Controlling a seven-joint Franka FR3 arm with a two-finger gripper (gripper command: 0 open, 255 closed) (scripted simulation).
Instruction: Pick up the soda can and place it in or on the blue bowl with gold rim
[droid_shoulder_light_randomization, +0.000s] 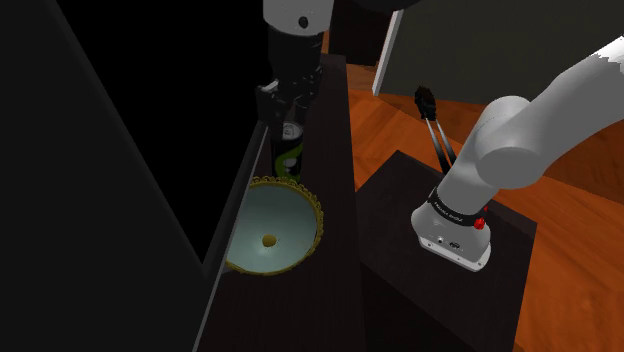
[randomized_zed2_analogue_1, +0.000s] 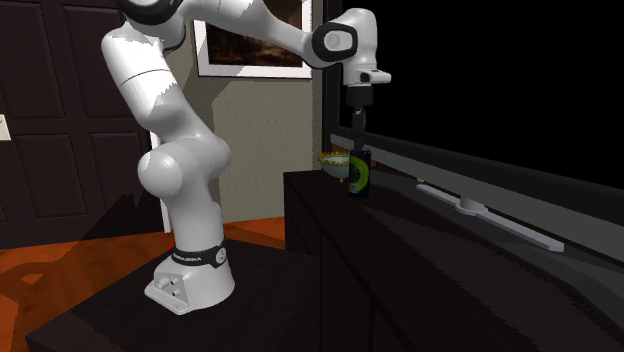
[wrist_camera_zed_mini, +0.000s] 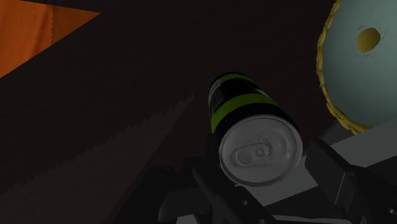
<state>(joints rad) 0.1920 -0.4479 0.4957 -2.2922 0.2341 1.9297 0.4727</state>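
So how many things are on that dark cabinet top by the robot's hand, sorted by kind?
Soda can: 1, black with a green band
Bowl: 1, pale blue with a gold rim
Long grey bar: 1
Total: 3

The soda can (wrist_camera_zed_mini: 253, 121) has a smooth, lightly shiny black-and-green body and a bare silvery metal lid, the bowl (droid_shoulder_light_randomization: 285, 215) a smooth pale matt inside under a rough, jagged gold rim, the cabinet top (droid_shoulder_light_randomization: 320, 295) a dark matt finish, and the floor (droid_shoulder_light_randomization: 400, 112) polished orange wood.
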